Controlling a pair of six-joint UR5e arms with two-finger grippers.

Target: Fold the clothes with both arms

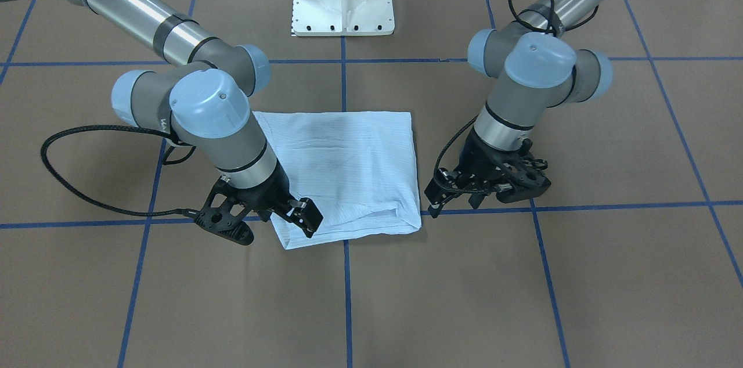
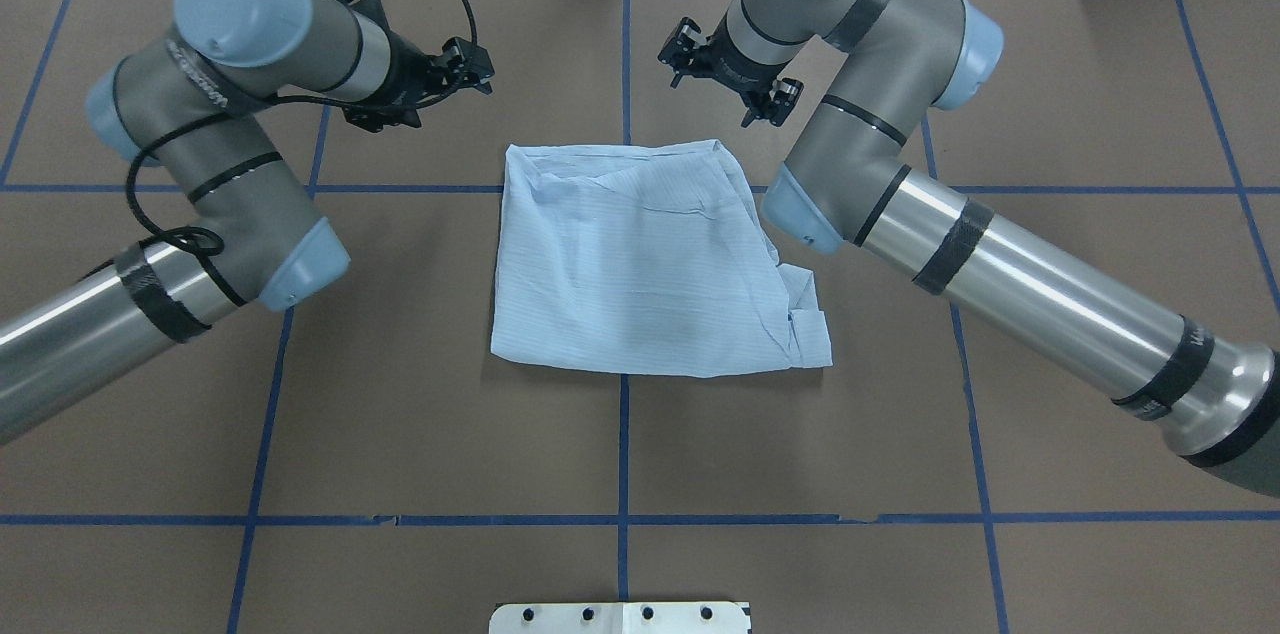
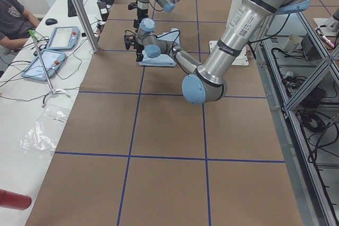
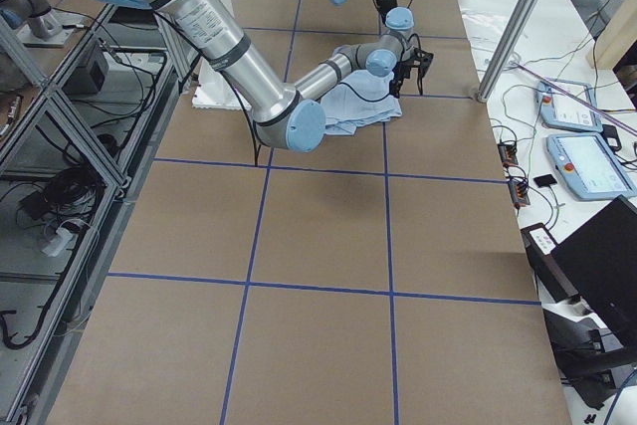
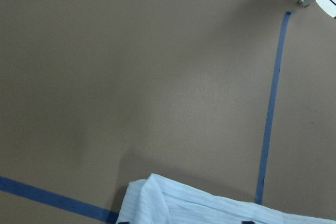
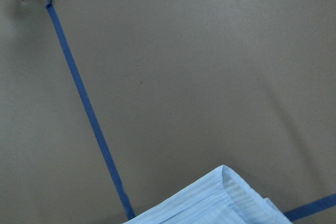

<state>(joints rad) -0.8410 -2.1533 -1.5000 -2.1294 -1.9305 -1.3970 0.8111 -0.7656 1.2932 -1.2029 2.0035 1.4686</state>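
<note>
Brown paper covers the wide table (image 2: 420, 434), and blue tape lines (image 2: 622, 454) mark it into large squares. Two grey metal jointed robot arms with light-blue joint caps reach in over it. The left arm (image 2: 200, 174) comes from one side and the right arm (image 2: 1000, 264) from the other, both bent at the elbow towards the far edge.

Between them, at the middle of the table, lies the thin light-blue pinstriped shirt (image 2: 640, 264). It is folded into a roughly square packet and lies flat across a crossing of the tape lines. Its far edge is a doubled fold. At the near corner on the right arm's side, a small flap of cloth sticks out past the packet.

A white metal base pedestal (image 1: 342, 2) stands at the robot's end of the table, well apart from the shirt.

The black two-finger left hand (image 1: 486, 194) hangs just beside the shirt's far corner on its own side. Its fingers are spread apart with nothing between them, and it is clear of the cloth. The black two-finger right hand (image 2: 712, 89) hangs at the other far corner, likewise spread wide and holding nothing. In the front view one finger overlaps the cloth's edge, but it hangs clear above it. Each wrist camera shows only a shirt corner low in its frame.
</note>
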